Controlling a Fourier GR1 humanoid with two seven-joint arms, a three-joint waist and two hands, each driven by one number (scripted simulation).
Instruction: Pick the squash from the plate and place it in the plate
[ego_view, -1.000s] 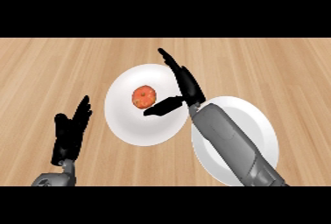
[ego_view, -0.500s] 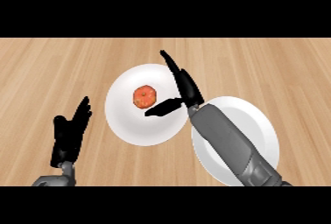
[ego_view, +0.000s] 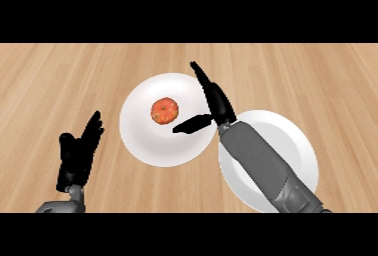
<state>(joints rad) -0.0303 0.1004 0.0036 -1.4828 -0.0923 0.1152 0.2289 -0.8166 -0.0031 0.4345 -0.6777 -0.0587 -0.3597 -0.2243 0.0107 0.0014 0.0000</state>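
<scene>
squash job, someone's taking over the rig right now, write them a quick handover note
Right hand: open, fingers straight, over the right edge of the left plate, thumb out toward the squash, not touching it.
Left hand: open, resting at lower left.
Squash: on the left plate, upper middle.
Right plate: partly under the right forearm, nothing visible on it.
Done: squash moved to the left plate and released.
Left: draw the right hand back, away from the squash.

You have two white plates on the wooden counter (ego_view: 59, 75): one plate (ego_view: 148, 145) toward the left, the other plate (ego_view: 295, 145) toward the right. There is one orange squash (ego_view: 165, 110). Two black hands show: a left hand (ego_view: 77, 155) and a right hand (ego_view: 214, 102).
</scene>
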